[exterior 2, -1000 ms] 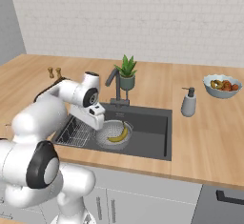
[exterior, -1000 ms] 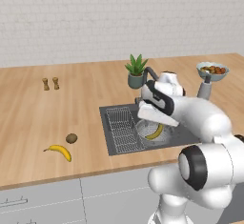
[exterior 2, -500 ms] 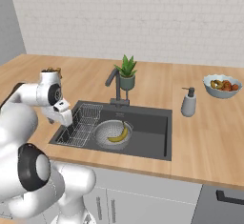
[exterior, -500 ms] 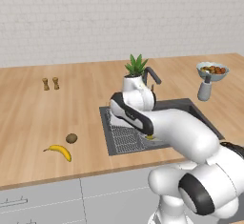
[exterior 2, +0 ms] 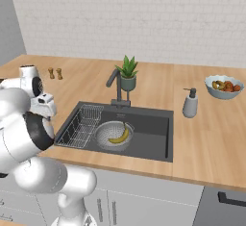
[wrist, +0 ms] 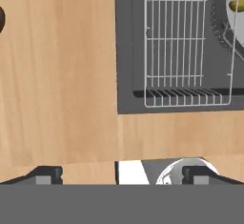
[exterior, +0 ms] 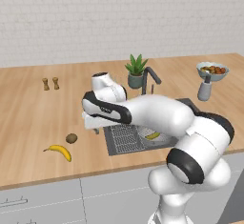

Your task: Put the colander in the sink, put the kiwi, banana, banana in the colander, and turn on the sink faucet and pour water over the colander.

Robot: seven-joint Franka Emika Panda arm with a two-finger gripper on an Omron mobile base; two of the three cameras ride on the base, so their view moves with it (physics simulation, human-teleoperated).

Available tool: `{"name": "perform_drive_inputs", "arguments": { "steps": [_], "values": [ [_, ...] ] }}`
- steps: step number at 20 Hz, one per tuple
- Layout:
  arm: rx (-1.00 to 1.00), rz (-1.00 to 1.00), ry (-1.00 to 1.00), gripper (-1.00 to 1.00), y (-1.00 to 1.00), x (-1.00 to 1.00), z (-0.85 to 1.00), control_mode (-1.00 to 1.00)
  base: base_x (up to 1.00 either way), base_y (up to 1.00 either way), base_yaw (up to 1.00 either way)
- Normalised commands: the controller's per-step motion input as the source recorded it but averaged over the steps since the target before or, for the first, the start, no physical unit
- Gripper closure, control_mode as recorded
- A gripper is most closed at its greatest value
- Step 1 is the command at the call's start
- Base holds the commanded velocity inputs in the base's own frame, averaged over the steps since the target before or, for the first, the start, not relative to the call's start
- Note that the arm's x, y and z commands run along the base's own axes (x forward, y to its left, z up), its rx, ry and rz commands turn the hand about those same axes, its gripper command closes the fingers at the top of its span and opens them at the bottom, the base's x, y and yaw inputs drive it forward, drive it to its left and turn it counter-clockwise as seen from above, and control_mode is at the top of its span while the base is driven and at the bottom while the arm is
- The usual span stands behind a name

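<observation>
The white arm's two-finger gripper (wrist: 119, 173) hangs with its jaws spread fully wide and empty over the wooden desk (wrist: 57, 85), just beside the left rim of the dark grey rectangular sink (exterior 2: 153, 129). Nearest lie the small brown fuzzy kiwi (exterior: 71, 138) and a curved bright yellow banana (exterior: 59, 151), on the desk off to one side. Farther off in the basin, past the wire rack (wrist: 186, 42), the round grey perforated metal colander (exterior 2: 113, 135) holds the second banana (exterior 2: 120, 136), with the dark slim gooseneck faucet (exterior 2: 115, 86) beyond.

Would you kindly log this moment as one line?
gripper: open, empty, over counter left of sink | colander: in sink, one banana inside | second banana, kiwi: on counter
</observation>
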Motion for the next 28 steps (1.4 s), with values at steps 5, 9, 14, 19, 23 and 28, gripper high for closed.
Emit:
{"name": "perform_drive_inputs", "arguments": {
  "steps": [5,9,14,19,23,28],
  "values": [
    [0.00,0.20,0.00,-1.00,0.70,0.13,-0.06,-1.00,0.00,0.00,0.00],
    [0.02,0.00,-0.01,-1.00,0.37,0.04,-0.24,-1.00,0.00,0.00,0.00],
    [0.13,-0.07,-0.04,-1.00,0.20,0.03,-0.21,-1.00,0.00,0.00,0.00],
    [0.15,-0.14,-0.08,-1.00,0.11,0.15,-0.22,-1.00,0.00,0.00,0.00],
    [0.06,-0.13,-0.11,-1.00,0.21,0.15,-0.27,-1.00,0.00,0.00,0.00],
    [0.00,-0.10,-0.06,-1.00,0.12,0.13,-0.18,-1.00,0.00,0.00,0.00]
  ]
}}
